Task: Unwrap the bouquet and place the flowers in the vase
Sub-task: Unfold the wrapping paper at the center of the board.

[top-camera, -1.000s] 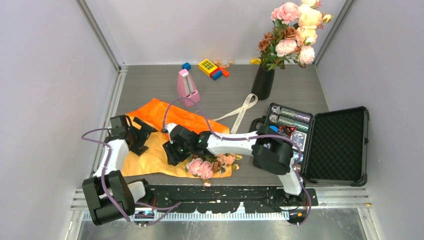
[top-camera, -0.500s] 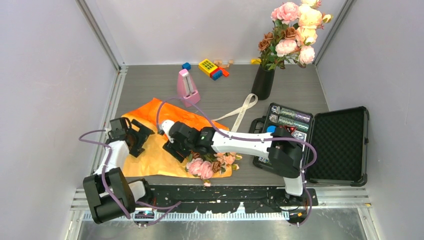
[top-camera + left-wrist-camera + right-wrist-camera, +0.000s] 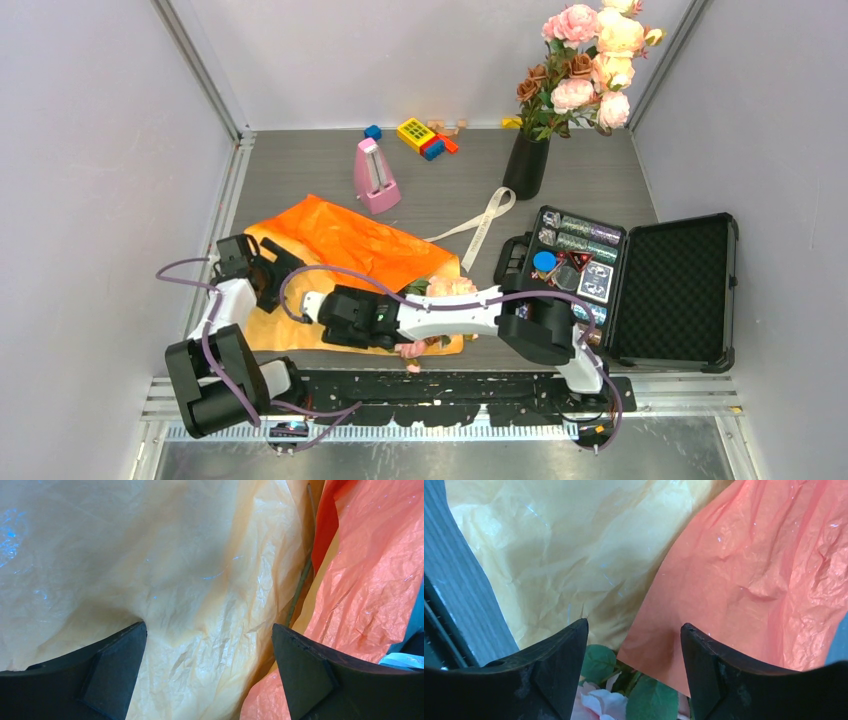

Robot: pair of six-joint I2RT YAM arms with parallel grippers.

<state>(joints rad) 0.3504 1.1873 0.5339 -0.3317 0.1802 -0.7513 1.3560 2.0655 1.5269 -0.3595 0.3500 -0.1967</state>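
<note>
Paper (image 3: 340, 235) in the top view lies spread, flowers (image 3: 447, 288) on its near edge, well apart from the vase (image 3: 526, 165). Left wrist: left gripper (image 3: 208, 626) wide, empty, stem (image 3: 300, 587) nearby. Right wrist: right gripper (image 3: 634, 623) parted, empty, over a rose (image 3: 593, 702). Light, floppy; I would pinch stems, not blooms.

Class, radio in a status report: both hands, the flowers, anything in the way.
Left hand open over orange paper, right hand open, both empty. Flowers lying on the paper, not in vase. Right arm lies across them.
</note>
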